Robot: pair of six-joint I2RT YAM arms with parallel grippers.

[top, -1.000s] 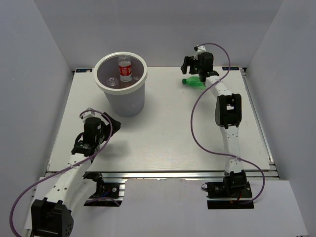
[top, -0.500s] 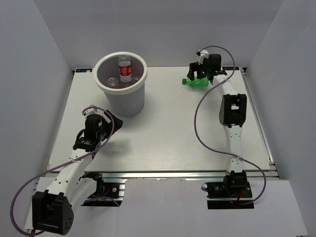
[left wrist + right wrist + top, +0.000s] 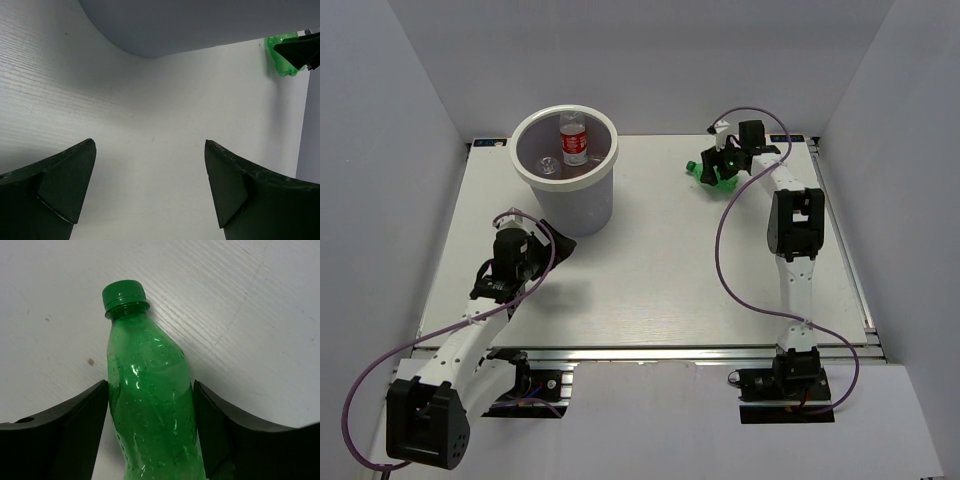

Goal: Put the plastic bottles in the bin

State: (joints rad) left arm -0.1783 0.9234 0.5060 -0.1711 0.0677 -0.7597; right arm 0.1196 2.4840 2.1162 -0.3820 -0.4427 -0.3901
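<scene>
A green plastic bottle (image 3: pixel 710 173) lies on the table at the back right, cap toward the left. My right gripper (image 3: pixel 722 166) is down over it. In the right wrist view both fingers are at the sides of the green bottle (image 3: pixel 150 410), and the right gripper (image 3: pixel 150 385) is still closing on it. The white bin (image 3: pixel 523 168) stands at the back left. Inside it stands a clear bottle with a red label (image 3: pixel 574 140), and another clear bottle (image 3: pixel 548 166) lies beside that one. My left gripper (image 3: pixel 548 243) hangs open and empty in front of the bin (image 3: pixel 200 20).
Grey walls close in the table on three sides. An aluminium rail (image 3: pixel 650 354) runs along the near edge by the arm bases. In the left wrist view the green bottle (image 3: pixel 281 55) shows far off at the upper right.
My right gripper has dropped over the green bottle and is closing its fingers onto it, and the bottle has turned slightly. The left arm has shifted a little nearer the bin, still open.
</scene>
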